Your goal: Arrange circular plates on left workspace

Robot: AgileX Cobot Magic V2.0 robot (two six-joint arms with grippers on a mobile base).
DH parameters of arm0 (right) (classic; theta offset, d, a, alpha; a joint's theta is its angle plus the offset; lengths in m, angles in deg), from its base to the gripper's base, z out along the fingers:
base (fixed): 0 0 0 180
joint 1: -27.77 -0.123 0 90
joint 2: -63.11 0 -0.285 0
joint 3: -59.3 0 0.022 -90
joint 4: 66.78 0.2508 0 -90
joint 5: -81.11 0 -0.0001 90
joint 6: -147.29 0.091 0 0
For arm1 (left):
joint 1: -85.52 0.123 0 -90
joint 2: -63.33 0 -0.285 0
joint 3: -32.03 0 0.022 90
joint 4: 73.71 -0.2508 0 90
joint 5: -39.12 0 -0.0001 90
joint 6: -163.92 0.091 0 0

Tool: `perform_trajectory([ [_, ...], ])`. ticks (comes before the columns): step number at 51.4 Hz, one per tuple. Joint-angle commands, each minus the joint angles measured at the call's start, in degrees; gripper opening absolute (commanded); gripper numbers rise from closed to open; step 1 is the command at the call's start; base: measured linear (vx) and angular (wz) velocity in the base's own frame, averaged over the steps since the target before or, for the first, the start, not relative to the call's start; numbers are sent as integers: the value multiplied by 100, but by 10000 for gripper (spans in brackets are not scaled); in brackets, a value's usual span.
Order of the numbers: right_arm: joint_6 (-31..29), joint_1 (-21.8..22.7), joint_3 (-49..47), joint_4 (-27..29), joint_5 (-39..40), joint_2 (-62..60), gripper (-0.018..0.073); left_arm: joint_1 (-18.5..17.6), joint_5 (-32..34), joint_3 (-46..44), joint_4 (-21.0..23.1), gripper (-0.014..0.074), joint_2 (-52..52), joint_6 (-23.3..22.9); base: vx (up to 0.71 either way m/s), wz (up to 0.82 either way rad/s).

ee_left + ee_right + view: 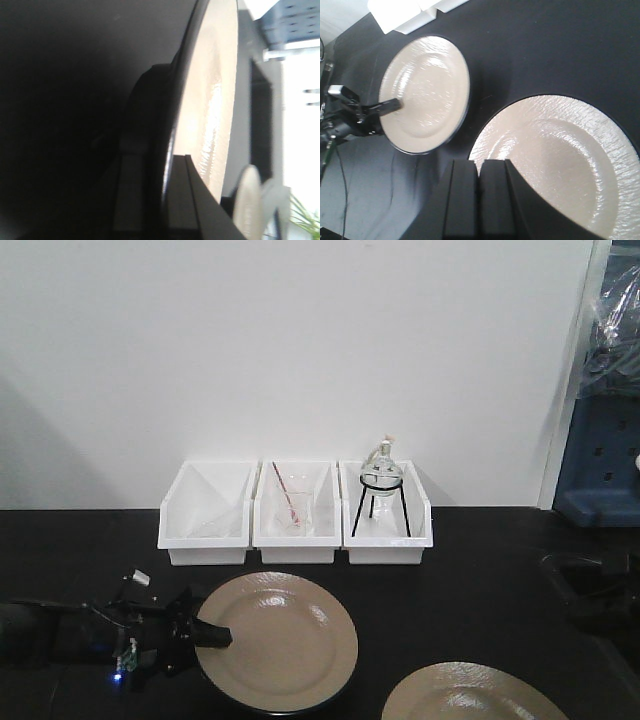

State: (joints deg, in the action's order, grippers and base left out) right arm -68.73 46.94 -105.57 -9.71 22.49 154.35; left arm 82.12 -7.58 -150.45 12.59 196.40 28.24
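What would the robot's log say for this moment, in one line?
step: arranging plates | left claw: shut on rim of left plate | right claw: shut and empty, clear of right plate

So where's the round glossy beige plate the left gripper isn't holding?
Front view, bottom right: that plate lies on the black countertop, right of the held plate.

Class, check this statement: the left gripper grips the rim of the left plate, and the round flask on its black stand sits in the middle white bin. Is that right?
Not quite. The flask sits in the right-hand white bin, not the middle bin, which holds a beaker; the front-facing view shows this. The left gripper does grip the rim of the left plate.
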Motion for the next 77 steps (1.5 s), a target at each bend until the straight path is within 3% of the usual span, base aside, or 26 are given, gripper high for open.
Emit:
perform_trajectory([
  [1, -73, 20, -178, 304, 9, -204, -3, -96, -100, -222, 515, 5, -349, -13, 0, 0],
  [9, -73, 20, -178, 333, 3, -204, -3, -164, 210, -222, 271, 71, -299, 60, 0, 0],
  [14, -73, 20, -178, 333, 3, -204, -3, -171, 192, -222, 167, 166, -299, 366, 0, 0],
  [26, -73, 20, -178, 332, 16, -204, -3, -160, 245, -222, -95, 489, -318, 766, 0, 0],
  [36, -73, 20, -178, 332, 22, -204, -3, -92, 449, -222, -778, 608, -449, 1057, 0, 0],
  [45, -78, 20, -178, 327, 87, -204, -3, 40, 488, -222, -1341, 598, -875, 1049, 0, 0],
  [56, -73, 20, -178, 327, 150, -204, -3, 282, 204, -222, -2365, 531, -1468, 826, 0, 0],
  [62, -74, 20, -178, 287, 131, -204, -3, 504, 25, -222, -3107, 372, -1985, 250, 0, 0],
  [70, -87, 20, -178, -207, 355, -186, 0, 662, -426, -222, -3688, -9, -2776, -28, 0, 0],
  [77, -81, 20, -178, -988, 211, -135, 58, 638, -666, -201, -3750, -8, -3297, -17, 0, 0],
])
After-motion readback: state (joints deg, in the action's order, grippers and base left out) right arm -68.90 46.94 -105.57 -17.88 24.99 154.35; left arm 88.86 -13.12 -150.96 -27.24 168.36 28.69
